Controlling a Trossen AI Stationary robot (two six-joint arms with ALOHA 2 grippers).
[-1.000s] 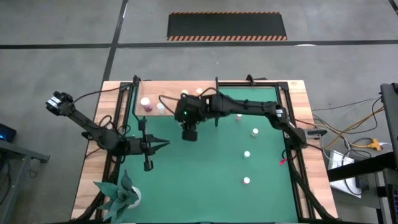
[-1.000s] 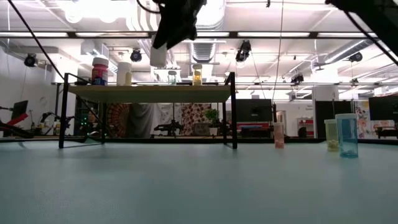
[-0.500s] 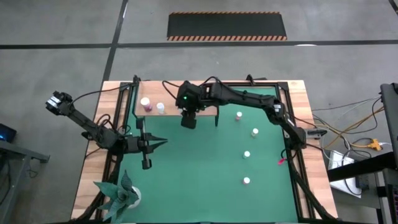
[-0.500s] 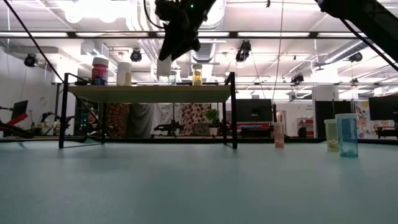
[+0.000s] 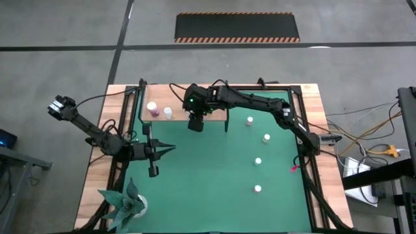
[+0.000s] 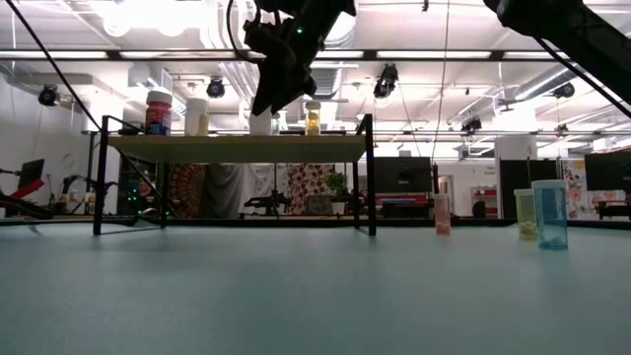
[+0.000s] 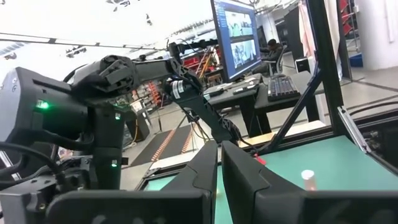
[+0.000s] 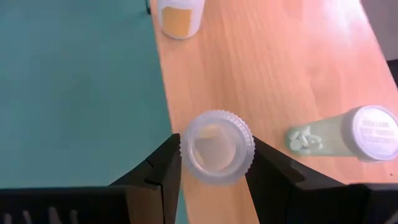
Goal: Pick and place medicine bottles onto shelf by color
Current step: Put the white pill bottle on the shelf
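The shelf (image 5: 179, 107), a light-wood board on black posts, stands at the mat's far left. A pink bottle (image 5: 152, 108) and a white one (image 5: 168, 113) stand on it; the low view adds an orange bottle (image 6: 313, 118). My right gripper (image 5: 195, 122) hangs over the shelf's near edge, shut on a white medicine bottle (image 8: 216, 146), (image 6: 261, 122). A pale green bottle (image 8: 348, 134) and the orange one (image 8: 180, 15) stand close by on the board. My left gripper (image 5: 170, 148) waits shut, left of the mat's middle. My right gripper pinches the white bottle between its two fingers (image 8: 163, 168), one on each side of the ribbed cap (image 8: 186, 149). The fingers slant down from above, coming from the table's right side. The bottle stands upright, its base (image 6: 261, 132) at the shelf top; whether it rests there I cannot tell.
Several white-capped bottles stand on the green mat at the right (image 5: 258, 160), seen as pink (image 6: 442, 214), green (image 6: 525, 214) and blue (image 6: 549, 214) in the low view. A paper plant (image 5: 127, 205) sits at the near left corner. The mat's middle (image 5: 208, 175) is bare.
My right gripper has carried the white bottle toward the table's far edge, over the shelf's near edge, and has sunk until the bottle's base is level with the shelf top. The bottle has stayed upright in the hold.
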